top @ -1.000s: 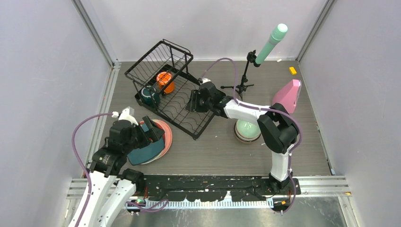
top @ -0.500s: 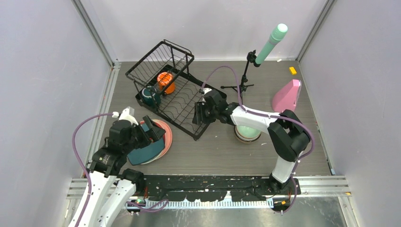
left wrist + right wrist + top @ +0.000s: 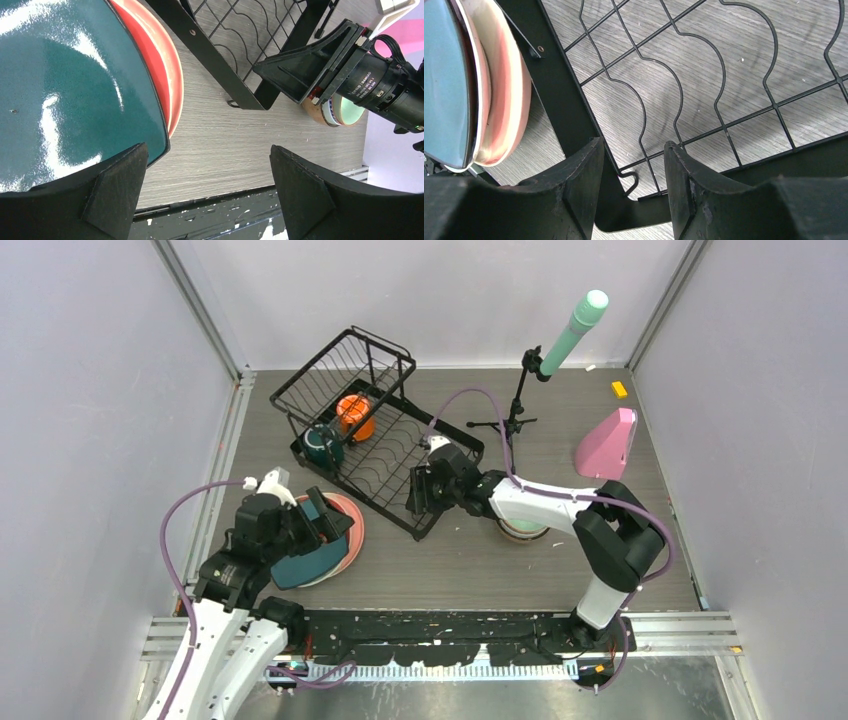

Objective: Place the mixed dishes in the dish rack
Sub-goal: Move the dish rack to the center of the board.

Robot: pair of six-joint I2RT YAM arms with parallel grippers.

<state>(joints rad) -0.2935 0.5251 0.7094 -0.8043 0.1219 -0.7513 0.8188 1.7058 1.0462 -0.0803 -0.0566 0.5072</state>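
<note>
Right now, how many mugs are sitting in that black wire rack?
2. A dark green mug and an orange mug sit side by side in the rack, at the foot of its raised basket end. The wires could hide more.

Mint cylinder (image 3: 576, 330) sits tilted on a black tripod (image 3: 513, 410) near the far edge of the table (image 3: 450, 560), right of centre. Pink wedge (image 3: 608, 443) stands near the right edge, well apart from the tripod. Small orange block (image 3: 619, 389) lies in the far right corner. Tiny white scrap (image 3: 590, 367) at the far edge, between tripod and block. Table surface: grey wood grain.
</note>
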